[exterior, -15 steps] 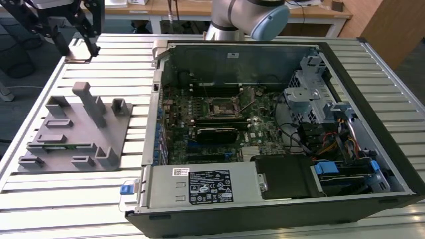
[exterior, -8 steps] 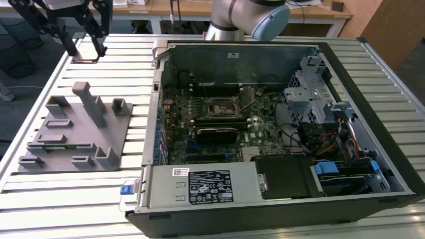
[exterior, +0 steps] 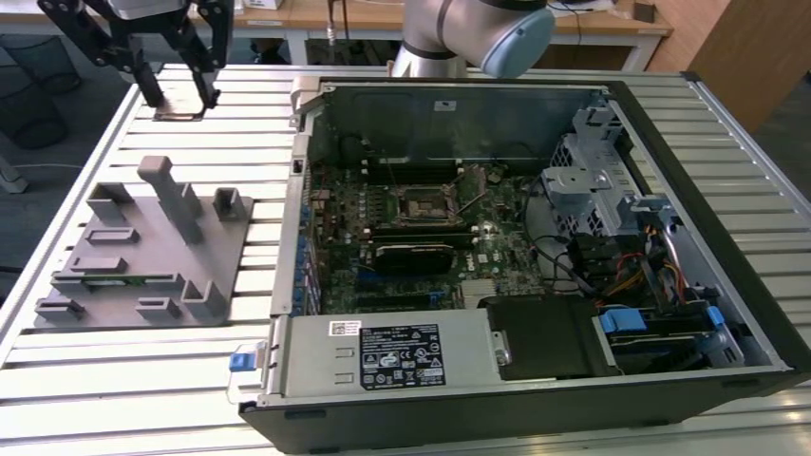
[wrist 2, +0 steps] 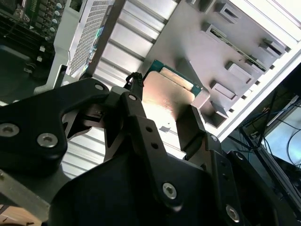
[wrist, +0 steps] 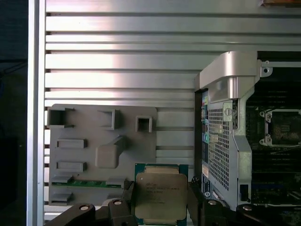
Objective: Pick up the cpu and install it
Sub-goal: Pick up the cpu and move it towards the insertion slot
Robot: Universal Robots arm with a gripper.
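The cpu (wrist: 160,193), a flat square chip with a silver top and green edge, sits between my gripper's (wrist: 161,203) two black fingers, which are shut on its opposite sides. In the second wrist view the cpu (wrist 2: 165,99) shows from below the gripper (wrist 2: 162,110), with the grey fixture behind it. In the exterior view the gripper (exterior: 178,103) hangs at the far left corner of the table, the cpu (exterior: 179,114) at its fingertips. The dark square socket (exterior: 419,201) lies bare on the motherboard inside the open computer case, and also shows in the first wrist view (wrist: 282,127).
The grey plastic fixture (exterior: 146,247) with upright posts lies on the slatted aluminium table (exterior: 152,380), at the exterior view's left of the case wall (exterior: 294,218). A black block (exterior: 412,256) sits just below the socket. Drive cages and cables (exterior: 633,237) fill the case's right side.
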